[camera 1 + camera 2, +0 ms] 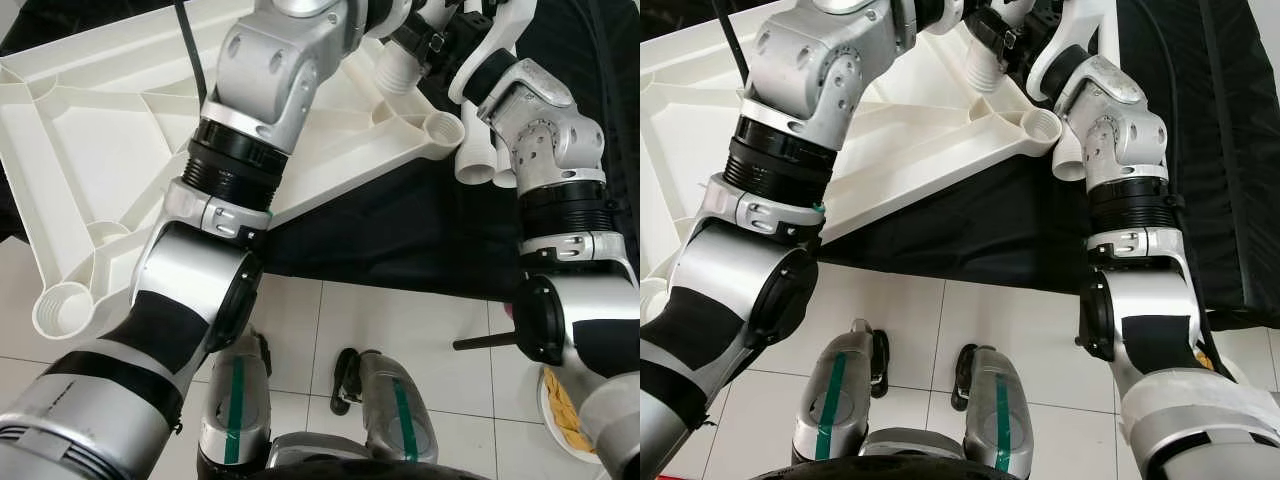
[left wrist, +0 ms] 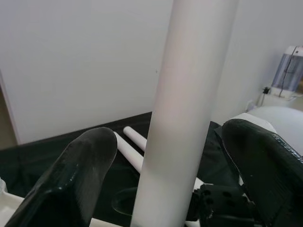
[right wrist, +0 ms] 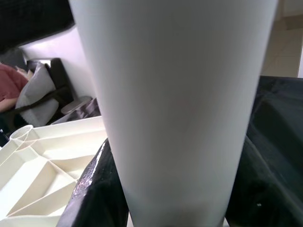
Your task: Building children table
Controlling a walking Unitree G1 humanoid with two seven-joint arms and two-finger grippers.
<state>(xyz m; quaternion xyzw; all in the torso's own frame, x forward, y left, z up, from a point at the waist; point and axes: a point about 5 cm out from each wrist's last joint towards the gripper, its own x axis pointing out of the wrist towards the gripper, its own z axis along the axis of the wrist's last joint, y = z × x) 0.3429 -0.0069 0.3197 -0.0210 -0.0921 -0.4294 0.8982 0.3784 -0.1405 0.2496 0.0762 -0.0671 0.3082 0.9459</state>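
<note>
Two grippers share one white table leg (image 2: 184, 113) | left gripper (image 2: 189, 175) spread, leg between fingers untouched | right gripper (image 3: 184, 189) pinches it upright; likely steadying for threading | upturned white tabletop (image 1: 110, 170) below jaws, corner socket (image 1: 1042, 124) near

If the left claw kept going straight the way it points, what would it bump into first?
The left gripper already straddles a white leg. Past it, probably the spare legs on the black cloth, then the wall; depth is unclear.
</note>
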